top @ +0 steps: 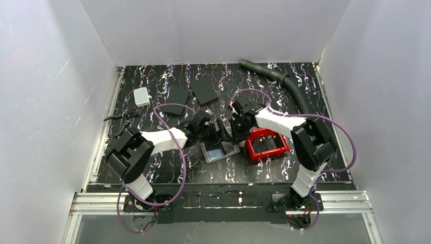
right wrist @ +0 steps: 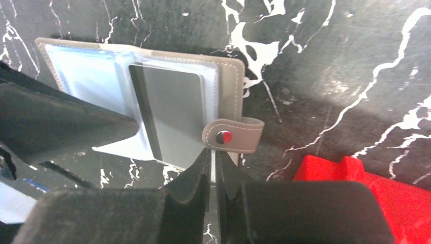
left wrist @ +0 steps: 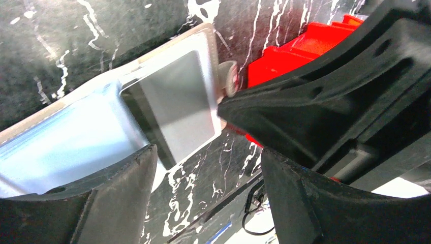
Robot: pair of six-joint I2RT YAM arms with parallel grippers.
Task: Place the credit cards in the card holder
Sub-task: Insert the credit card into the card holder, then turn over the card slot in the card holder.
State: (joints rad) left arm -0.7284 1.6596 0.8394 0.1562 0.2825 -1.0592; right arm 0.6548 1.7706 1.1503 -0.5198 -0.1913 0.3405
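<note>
Right wrist view — your right end effector (right wrist: 213,155) is sitting narrow at the edge of the card holder (right wrist: 229,91), credit card (right wrist: 173,112) lying on it, left end effector (left wrist: 207,155) hovering wide above — open.

left end effector (left wrist: 206,165) spread wide — right end effector (right wrist: 213,160) pinched closed

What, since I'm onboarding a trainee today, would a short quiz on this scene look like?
1. True or false: the card holder lies folded shut.
2. Which thing sits just right of the card holder? A. red tray B. white box C. black hose
3. Fill in: the left end effector has its jaws standing ____.
Key: 1 false, it lies open; 2 A; 3 open.
</note>
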